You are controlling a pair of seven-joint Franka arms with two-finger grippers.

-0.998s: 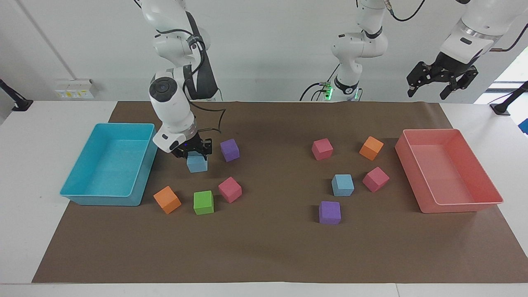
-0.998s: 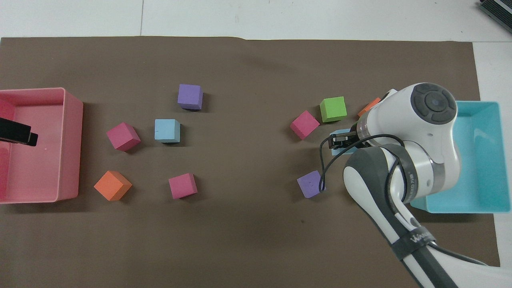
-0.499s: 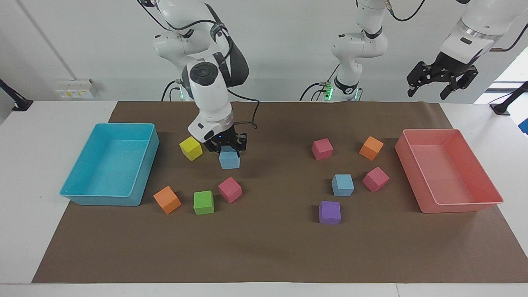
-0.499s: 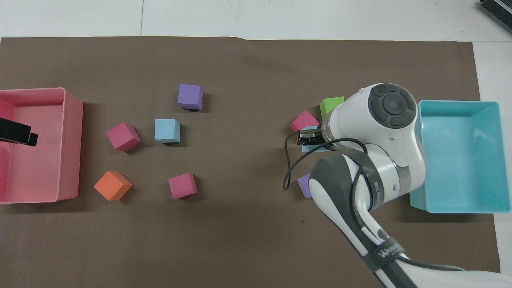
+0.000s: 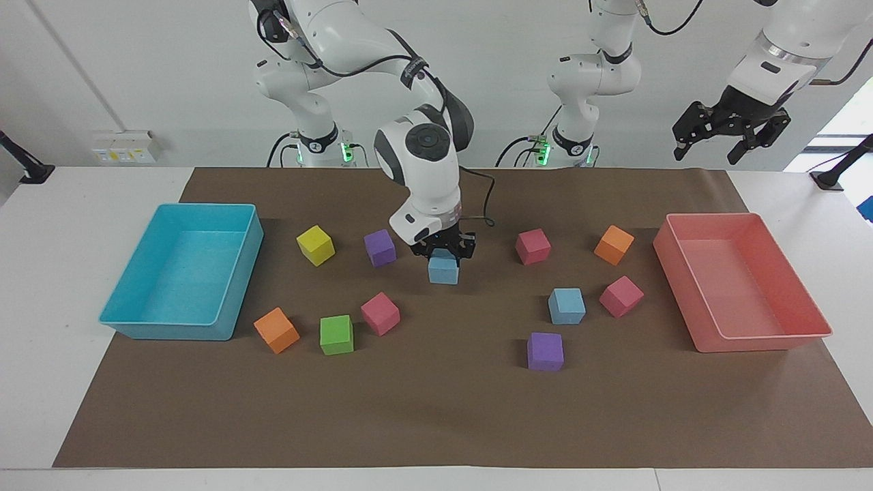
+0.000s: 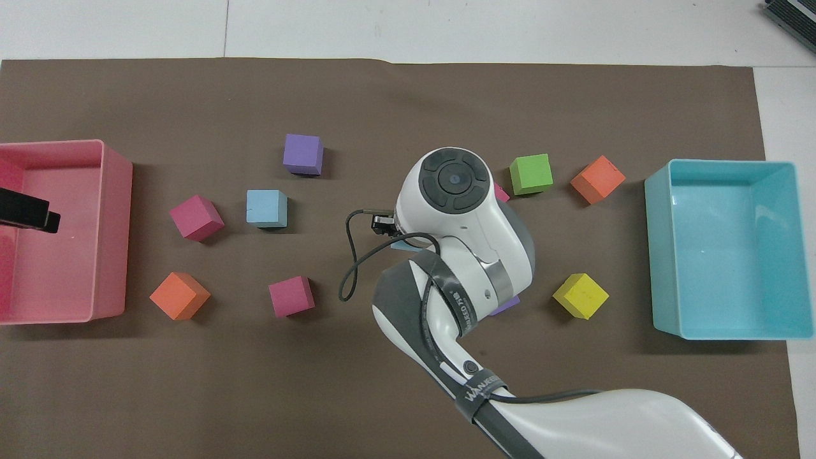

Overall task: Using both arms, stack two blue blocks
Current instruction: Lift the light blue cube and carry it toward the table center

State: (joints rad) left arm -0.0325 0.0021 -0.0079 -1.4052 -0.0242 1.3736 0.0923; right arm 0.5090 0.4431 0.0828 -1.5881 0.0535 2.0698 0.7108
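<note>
Currently the right gripper [image 5: 443, 251] is clenched on the carried blue block [image 5: 443, 270] and holds it in the air over the brown mat [image 5: 436, 423], above the bare stretch between the purple cube [image 5: 380, 247] and the second blue block [image 5: 567, 305]. A second ago the same grip was beside the turquoise tray [image 5: 181, 324]; half a second ago it had passed the yellow cube [image 5: 316, 245]. The load has therefore travelled steadily away from the tray, toward the second blue block, with no visible slip in the grasp.

The second blue block has not shifted. It rests on the mat toward the left arm's end, just beside a pink cube [image 5: 621, 296], with another purple cube [image 5: 545, 351] near it, farther from the robots.

The left gripper [image 5: 732, 129] waits, raised above the table edge by the pink tray [image 5: 764, 341], claw released and empty, as before.

Assessment: pickup is complete and transport is under way; stacking is not yet done. The placement should call for lowering the carried block onto the bare mat. The pink cube beside the second blue block leaves little room for the fingers on that side.
</note>
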